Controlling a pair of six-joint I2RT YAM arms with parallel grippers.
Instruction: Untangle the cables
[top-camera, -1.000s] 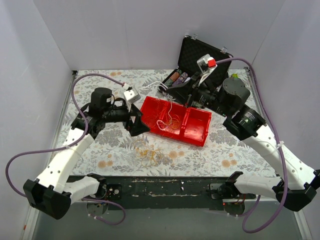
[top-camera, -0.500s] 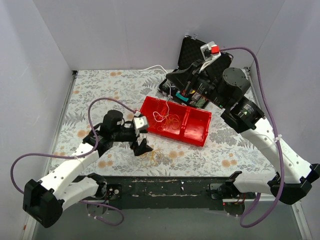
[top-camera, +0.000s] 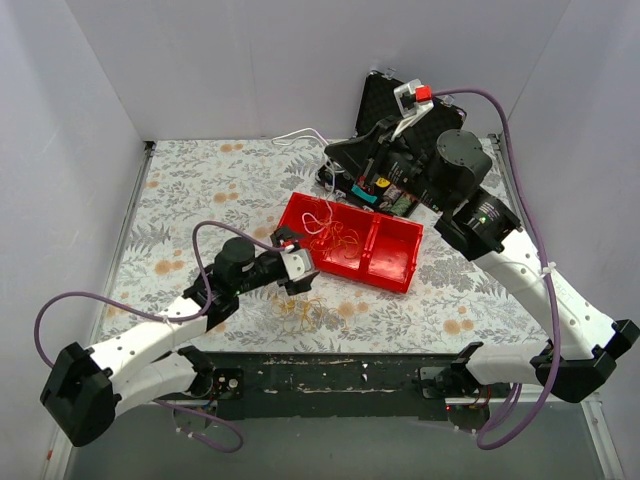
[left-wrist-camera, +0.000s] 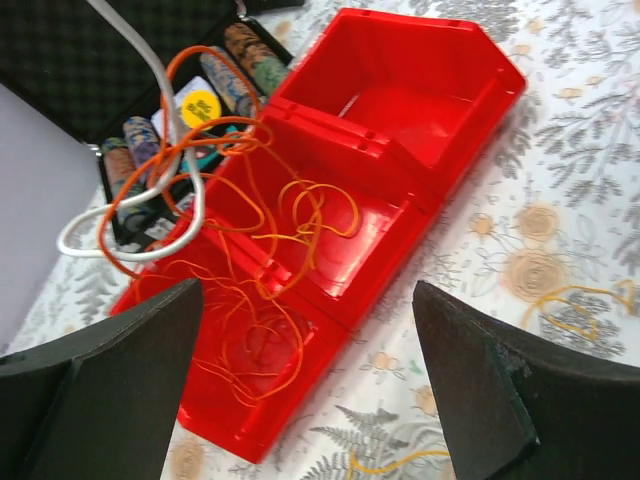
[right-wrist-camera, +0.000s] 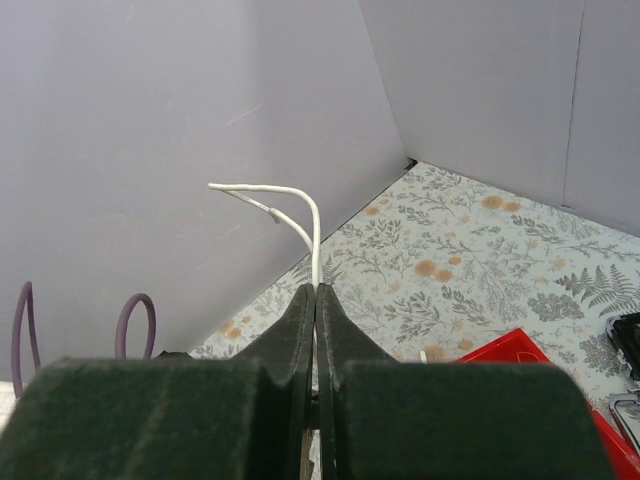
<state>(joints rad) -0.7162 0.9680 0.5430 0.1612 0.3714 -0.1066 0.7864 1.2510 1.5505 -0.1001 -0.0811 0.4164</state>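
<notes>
Right wrist: with right end effector (right-wrist-camera: 316, 290) clamped on the white cable (right-wrist-camera: 316, 245) rising just above its tips, and left end effector (left-wrist-camera: 305, 300) spread apart, orange cables (left-wrist-camera: 310, 205) in red bin (left-wrist-camera: 430, 110) just ahead of it, draw white up slowly, pinning orange loops first.

Soft, even white light from above, no hard glare, and the red tray (top-camera: 395, 270) throws only a thin shadow along its near edge. From the left wrist that tray looks crisp with a mild sheen, while the left fingers (left-wrist-camera: 110, 390) in front of it blur. The right fingers (right-wrist-camera: 295, 340) smear out of focus too.
</notes>
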